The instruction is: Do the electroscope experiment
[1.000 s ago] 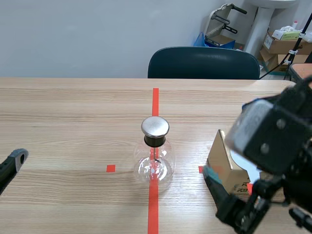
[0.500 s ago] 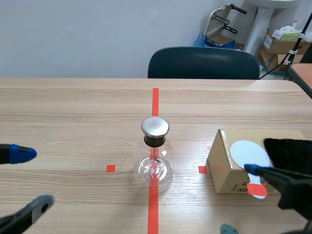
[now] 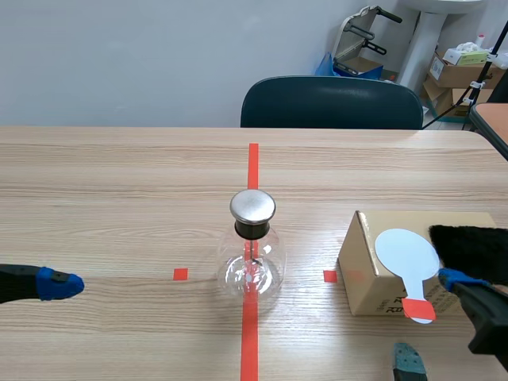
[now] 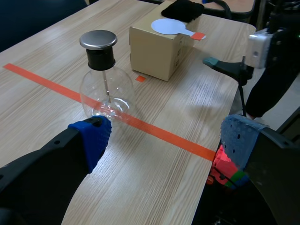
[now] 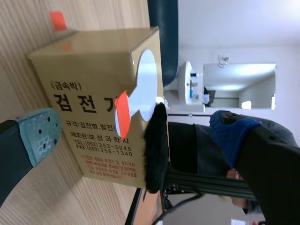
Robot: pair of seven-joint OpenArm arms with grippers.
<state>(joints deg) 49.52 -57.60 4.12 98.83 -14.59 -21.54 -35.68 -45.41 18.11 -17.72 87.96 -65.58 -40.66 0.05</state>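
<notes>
Scene view gives you the clear glass flask with a black neck and a flat silver metal cap (image 3: 252,252), standing upright on the long orange-red tape line near the middle of the pale wooden surface (image 3: 119,182). To its right, apart from it, sits a brown cardboard box (image 3: 361,274). On the box top lies a white round paddle with an orange-red handle (image 3: 406,255), the handle's end sticking out past the box's near edge. A black fuzzy cloth (image 3: 472,250) lies on the box just beside the paddle's disc.

Your left jaws are spread wide and hold nothing. In the left wrist view the blue pad (image 4: 91,136) and the grey-blue pad (image 4: 239,138) sit far apart, with the flask ahead of them, nearer the blue one.

Your right jaws are likewise spread and empty, low by the box's near right corner. In the right wrist view the grey-green pad (image 5: 40,136) and the dark-blue pad (image 5: 232,131) flank the box's printed side, with the paddle handle and the cloth's edge ahead between them.

A dark teal chair (image 3: 332,103) stands beyond the surface's far edge.
</notes>
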